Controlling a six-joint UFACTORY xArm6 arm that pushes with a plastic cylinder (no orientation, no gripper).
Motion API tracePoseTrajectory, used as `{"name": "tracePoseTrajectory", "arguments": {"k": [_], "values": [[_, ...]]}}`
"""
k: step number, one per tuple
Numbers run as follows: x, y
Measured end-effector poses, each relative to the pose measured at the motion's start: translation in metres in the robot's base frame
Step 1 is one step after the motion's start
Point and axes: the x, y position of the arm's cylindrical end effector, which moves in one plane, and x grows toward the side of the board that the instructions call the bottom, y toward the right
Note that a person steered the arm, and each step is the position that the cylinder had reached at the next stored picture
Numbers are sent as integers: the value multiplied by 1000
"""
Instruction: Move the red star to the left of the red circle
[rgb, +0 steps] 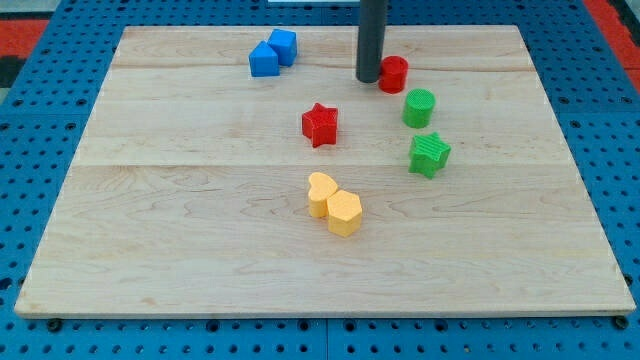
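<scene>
- My tip (368, 79), a bare rod with no gripper to open or close, sits just left of the red circle (393, 74)
- Red star (320, 124) lies below-left, apart

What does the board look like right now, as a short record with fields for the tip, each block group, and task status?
tip: my tip just left of the red circle, close beside it
red star: mid-board, below and left of the tip, apart from it
blue blocks: two, a triangular one and a cube, touching, at the view's top left
green blocks: circle above star, right of centre
yellow blocks: heart and hexagon, touching, below the red star
task status: red star not yet beside the red circle
</scene>
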Motion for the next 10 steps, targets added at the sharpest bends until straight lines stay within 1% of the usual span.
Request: {"name": "tracePoseTrajectory", "arguments": {"k": [1, 2, 3, 4, 5, 6, 7, 8, 10], "values": [[0, 31], [0, 17], [0, -58], [35, -119], [90, -165], [143, -186], [154, -139], [153, -91], [88, -85]]}}
